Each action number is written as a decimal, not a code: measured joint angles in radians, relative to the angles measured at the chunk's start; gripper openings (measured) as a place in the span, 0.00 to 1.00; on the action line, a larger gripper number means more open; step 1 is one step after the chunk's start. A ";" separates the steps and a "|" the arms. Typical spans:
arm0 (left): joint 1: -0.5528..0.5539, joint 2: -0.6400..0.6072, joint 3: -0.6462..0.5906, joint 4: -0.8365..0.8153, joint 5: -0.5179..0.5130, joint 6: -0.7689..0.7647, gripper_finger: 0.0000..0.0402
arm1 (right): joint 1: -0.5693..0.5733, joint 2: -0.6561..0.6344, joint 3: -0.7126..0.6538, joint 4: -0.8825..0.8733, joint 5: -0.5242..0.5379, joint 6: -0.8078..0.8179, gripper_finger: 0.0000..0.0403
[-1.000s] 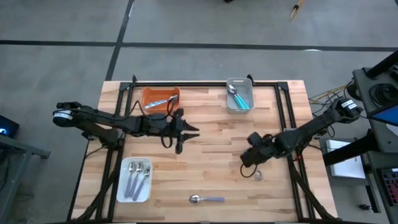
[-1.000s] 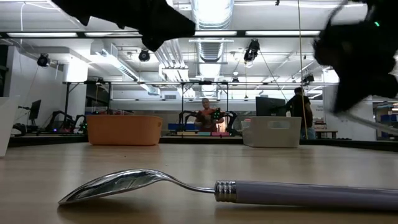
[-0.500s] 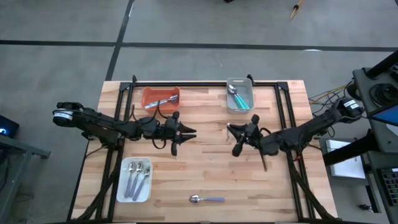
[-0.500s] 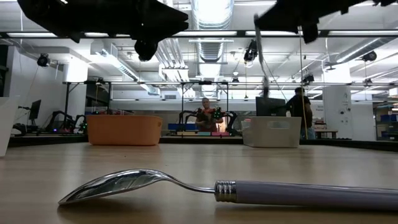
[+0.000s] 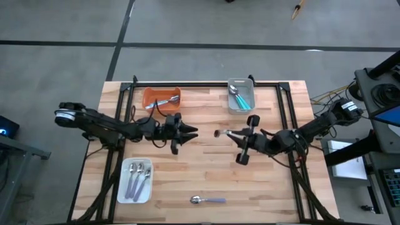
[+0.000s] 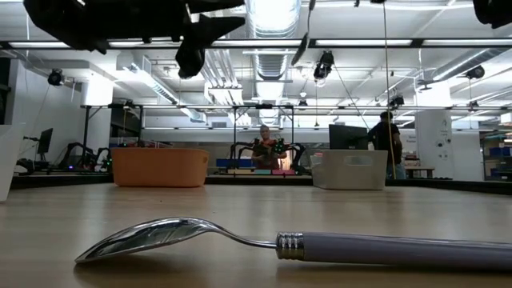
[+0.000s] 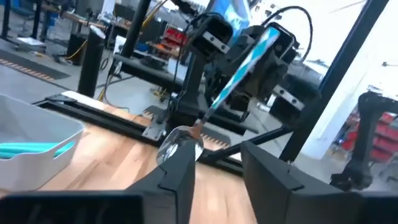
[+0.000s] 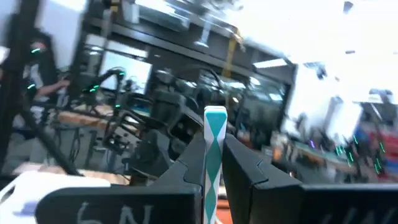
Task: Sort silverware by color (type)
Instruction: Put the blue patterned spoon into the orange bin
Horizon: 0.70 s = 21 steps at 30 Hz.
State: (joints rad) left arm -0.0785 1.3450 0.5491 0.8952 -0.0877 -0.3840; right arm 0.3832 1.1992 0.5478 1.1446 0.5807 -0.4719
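from above, the right tool (image 5: 232, 133) hangs over the middle of the table (image 5: 206, 169), pinching a teal spoon (image 5: 222, 132) by its handle so the bowl sticks out toward the left tool (image 5: 187, 130). the left tool faces it across a short gap, fingers spread, holding nothing. the grey tray (image 5: 240, 95) at the far edge already has teal spoons in it, but this one's handle is teal-and-white patterned like the one in the orange tray, so that is likely where this one belongs. the orange tray (image 5: 162, 98) holds one spoon, the white tray (image 5: 135, 180) near the front holds several, and a purple spoon (image 5: 208, 200) lies loose on the table near the front edge. the main risk here is the two tools meeting, since they point at each other with little room.

at table height, the purple spoon (image 6: 304, 243) lies flat and close, untouched. the left arm (image 6: 120, 20) hangs above, and the held spoon's bowl (image 6: 301, 48) dangles high near the top. people stand in the room far behind.

from the left wrist, the teal spoon (image 7: 214, 104) shows tilted, bowl down, gripped only at the far end of its handle by the right tool (image 7: 249, 53). held so far out, it could swing or slip if the arm turns fast, and fall short of the tray. the left tool's own fingers (image 7: 177, 171) stand apart.

from the right wrist, the teal handle (image 8: 215, 155) sits pressed between the fingers (image 8: 239, 168). the grip looks narrow, so a twist could let it rotate.
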 joint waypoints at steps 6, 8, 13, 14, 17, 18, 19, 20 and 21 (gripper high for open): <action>-0.025 0.155 0.008 0.236 0.014 -0.029 0.40 | 0.004 0.000 0.016 0.027 -0.095 -0.154 0.05; -0.024 0.221 0.012 0.301 0.035 -0.056 0.43 | 0.011 0.000 0.022 0.050 -0.108 -0.214 0.05; -0.022 0.391 0.041 0.546 0.101 -0.136 0.45 | 0.018 0.000 0.047 0.062 -0.197 -0.347 0.05; -0.022 0.427 0.052 0.587 0.113 -0.143 0.45 | 0.018 0.002 0.052 0.060 -0.228 -0.360 0.05; -0.018 0.525 0.111 0.675 0.160 -0.168 0.45 | 0.018 0.009 0.065 0.064 -0.309 -0.385 0.05; -0.015 0.544 0.139 0.672 0.172 -0.171 0.45 | 0.018 0.015 0.070 0.065 -0.325 -0.390 0.05; -0.012 0.563 0.170 0.661 0.182 -0.173 0.45 | 0.018 0.021 0.075 0.067 -0.337 -0.395 0.05; -0.009 0.588 0.204 0.672 0.194 -0.175 0.45 | 0.018 0.026 0.075 0.067 -0.343 -0.404 0.05; -0.006 0.608 0.235 0.676 0.221 -0.176 0.45 | 0.018 0.029 0.076 0.065 -0.345 -0.412 0.05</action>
State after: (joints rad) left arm -0.0848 1.9528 0.7839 1.5710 0.1337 -0.5598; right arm 0.4011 1.2286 0.6239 1.2093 0.2355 -0.8837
